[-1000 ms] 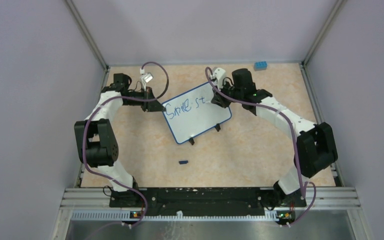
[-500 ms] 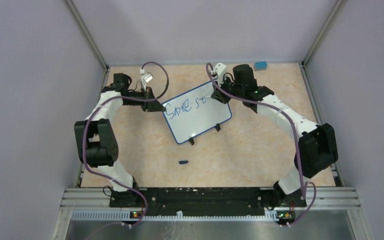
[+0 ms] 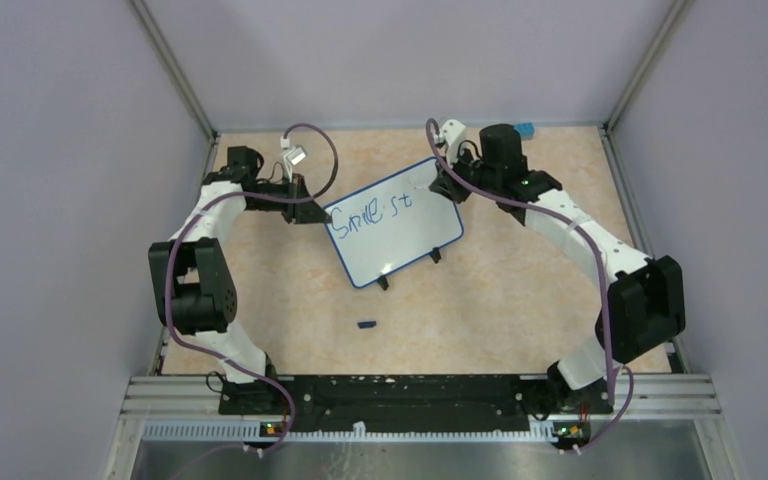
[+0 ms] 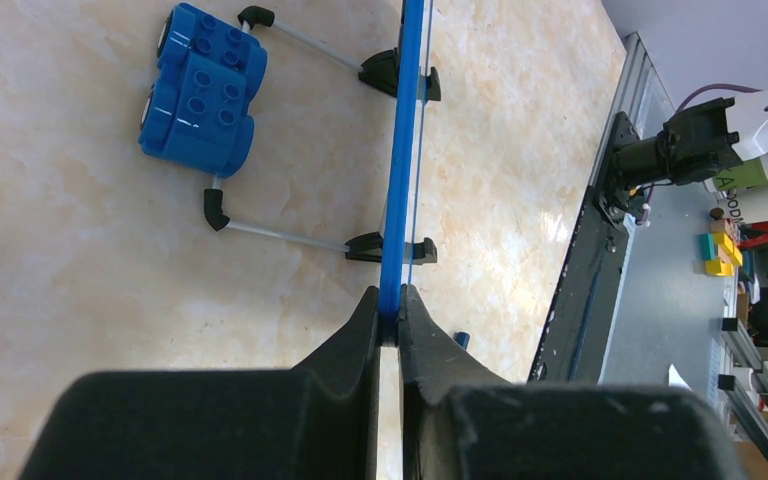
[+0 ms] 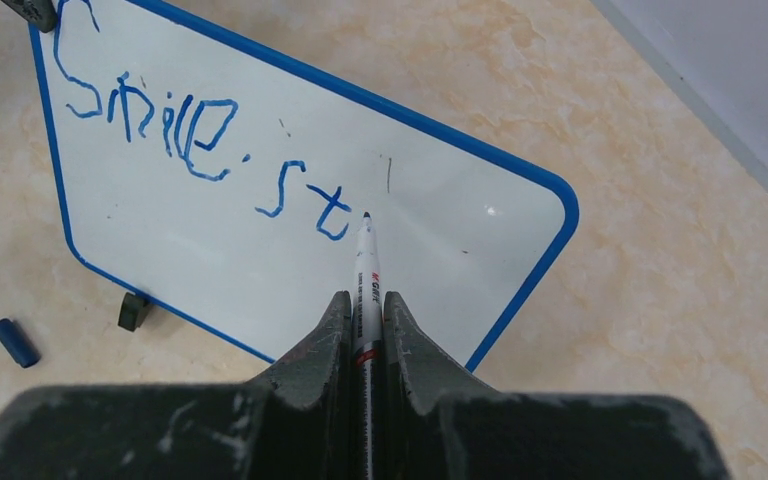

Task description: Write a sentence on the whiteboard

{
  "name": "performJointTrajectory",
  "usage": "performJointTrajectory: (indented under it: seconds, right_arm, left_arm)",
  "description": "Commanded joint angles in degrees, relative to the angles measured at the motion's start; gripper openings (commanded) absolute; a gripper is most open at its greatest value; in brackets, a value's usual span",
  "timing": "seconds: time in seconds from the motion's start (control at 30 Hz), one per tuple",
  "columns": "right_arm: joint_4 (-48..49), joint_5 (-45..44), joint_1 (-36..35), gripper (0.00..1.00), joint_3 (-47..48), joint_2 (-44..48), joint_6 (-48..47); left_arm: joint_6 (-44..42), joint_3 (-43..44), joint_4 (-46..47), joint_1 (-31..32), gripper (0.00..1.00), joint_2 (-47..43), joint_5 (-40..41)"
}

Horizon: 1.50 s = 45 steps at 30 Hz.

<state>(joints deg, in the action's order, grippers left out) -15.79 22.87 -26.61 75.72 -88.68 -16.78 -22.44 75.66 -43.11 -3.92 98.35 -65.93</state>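
Right claw (image 5: 365, 300): clenched on a marker (image 5: 367, 268), whose white barrel runs out between the two dark fingers (image 5: 312, 345) and points away from the wrist. The marker's dark tip sits over the whiteboard (image 5: 440, 250), just right of and slightly above the last written letter; whether it touches the surface cannot be told. Left claw (image 4: 390, 305): clamped on the whiteboard's thin blue frame, seen edge-on from its wrist camera, the frame running straight out from between the fingertips. Whiteboard, position: at the middle of the bench (image 3: 500, 300) in the top view, between the two claws, the left claw at its left edge and the right claw at its far right corner; it stands turned at a slant to the bench edges. Whiteboard, appearance: small, white, rectangular, rounded corners, blue frame, two black feet (image 4: 397, 75) clipped to the lower edge, each with a thin metal rod ending in a black tip. Sentence (image 5: 210, 150): blue handwriting in a single slanting line across the upper part of the board, reading "Smile", a dot, then "st"; the rest of the surface is bare apart from a few faint specks. Other items: a small dark blue cap (image 5: 15, 342) lying on the bench near the board's lower edge, apart from it; a blue toy brick (image 3: 521, 130) at the far right corner of the bench, well apart from the board.
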Motion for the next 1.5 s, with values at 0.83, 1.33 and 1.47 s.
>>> performJointTrajectory:
  seconds: [0.83,1.33,1.47]
  right_arm:
    - [6.8,6.6,1.9,0.0,-4.0,1.8,4.3]
    - [6.8,10.3,3.3,0.0,-3.5,1.3,6.9]
    - [7.0,11.4,3.8,0.0,-3.7,1.0,7.5]
  left_arm:
    - [-1.6,1.2,0.2,1.5,0.0,-2.9,2.5]
    - [-1.0,0.1,1.6,2.4,0.0,-3.4,4.2]
    - [-1.0,0.0,1.7,2.7,0.0,-3.3,4.6]
